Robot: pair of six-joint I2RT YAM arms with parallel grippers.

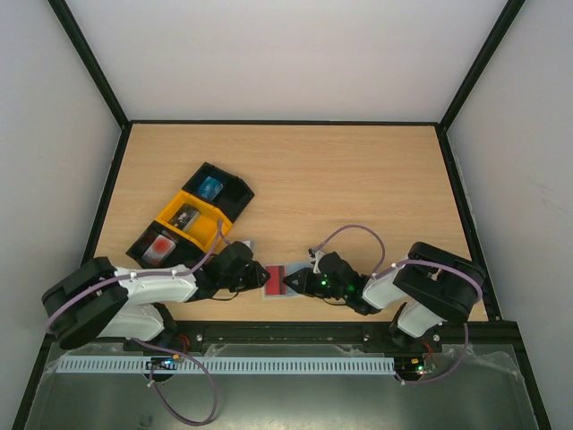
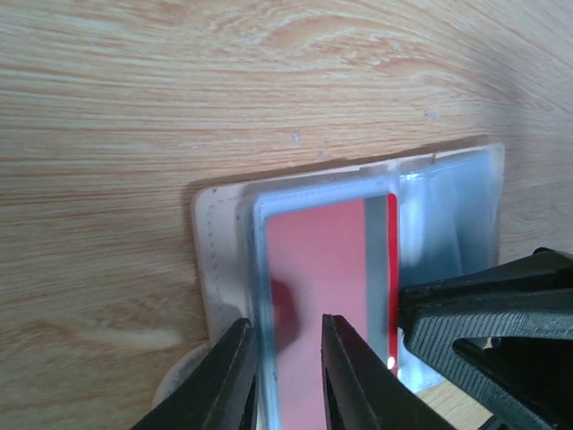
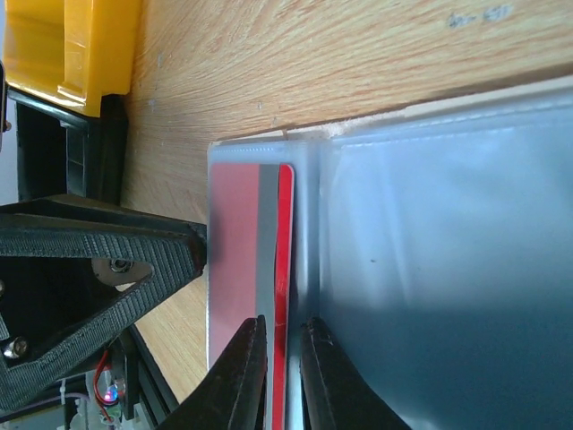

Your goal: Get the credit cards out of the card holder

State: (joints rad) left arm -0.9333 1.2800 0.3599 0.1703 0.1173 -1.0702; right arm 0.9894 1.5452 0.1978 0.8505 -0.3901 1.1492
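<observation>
Card holder (image 2: 448,210): lies opened flat at the near edge of the bench (image 1: 358,179), midway between the two arms.
Credit card (image 2: 318,260): one red card with a grey stripe, in the holder's clear left pocket. A bright red strip shows bare at the fold side, so it is partly out.
Left gripper (image 2: 285,327): jaws a narrow gap apart, tips over the pocket's outer edge, gripping nothing.
Right gripper (image 3: 284,324): jaws close-set about the bare red strip. Not yet a pinch on the card, and I cannot tell if pocket film is between them too.
Risk 1: holder drags along with the card. Cause: left jaws are not pinning it.
Risk 2: card slips from the pinch. Cause: only a thin edge is between the jaws.
Risk 3: if film is pinched with the card, the pull folds the holder instead of freeing the card.
Risk 4: fingers knock together. Cause: both grippers work just beside each other.
Right pocket: looks empty.
Far black tray (image 1: 238,191): towards the left edge, holds a blue item (image 1: 211,187).
Yellow tray (image 1: 209,232): touching it, holds a small dark item (image 1: 186,218).
Near black tray (image 1: 139,245): holds a red-and-white item (image 1: 161,248).
</observation>
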